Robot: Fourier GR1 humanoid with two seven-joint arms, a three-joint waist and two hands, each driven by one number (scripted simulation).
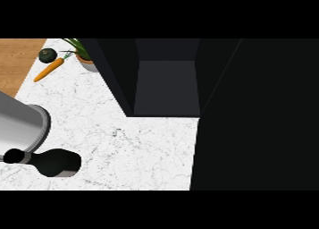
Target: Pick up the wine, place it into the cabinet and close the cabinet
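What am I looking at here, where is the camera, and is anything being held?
This single picture is taken from the robot's head, looking steeply down at a white counter. The grey tube at the left is a container or appliance, and the black shape beside it is the wine bottle, standing on the counter. I cannot tell whether either hand holds anything. Both hands are out of view. The big dark box is the cabinet, with its inside showing. In the far left corner are a carrot, a dark green round vegetable and a potted plant.
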